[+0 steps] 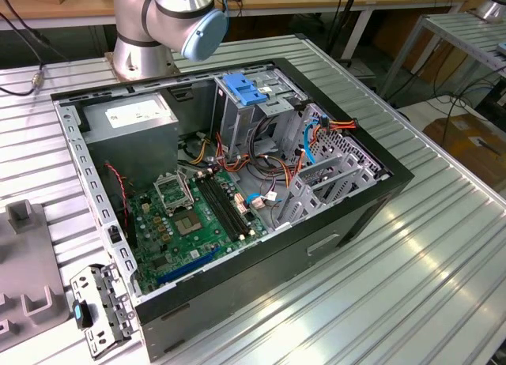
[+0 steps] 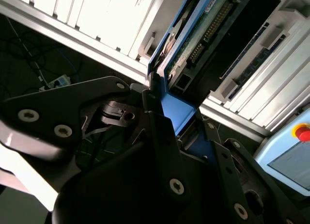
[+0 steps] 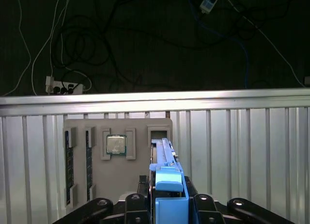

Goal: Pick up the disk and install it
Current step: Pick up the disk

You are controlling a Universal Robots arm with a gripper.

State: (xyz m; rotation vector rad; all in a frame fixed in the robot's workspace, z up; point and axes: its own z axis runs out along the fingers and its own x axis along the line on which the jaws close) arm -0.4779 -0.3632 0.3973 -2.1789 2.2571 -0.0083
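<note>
The disk (image 3: pixel 167 183) is seen edge-on in the first wrist view, its blue carrier bracket nearest the camera, over a slot of the grey parts holder (image 3: pixel 131 185). My gripper (image 3: pixel 167 200) is shut on the bracket, with black fingers (image 3: pixel 139 200) on either side. In the second wrist view the disk (image 2: pixel 193 35) shows its green circuit board and blue frame, running away from the gripper (image 2: pixel 167 105). I cannot tell whether the disk still rests in the slot. The open computer case (image 1: pixel 237 183) lies on the table in the exterior view, with a blue-topped drive cage (image 1: pixel 245 88) inside.
The holder also carries a processor chip (image 3: pixel 116 145) and memory sticks (image 3: pixel 69 166). The holder (image 1: pixel 24 262) lies at the exterior view's left edge, beside a loose metal bracket (image 1: pixel 99 310). Cables hang below the table edge (image 3: pixel 155 99). A pendant with a red button (image 2: pixel 302 132) is nearby.
</note>
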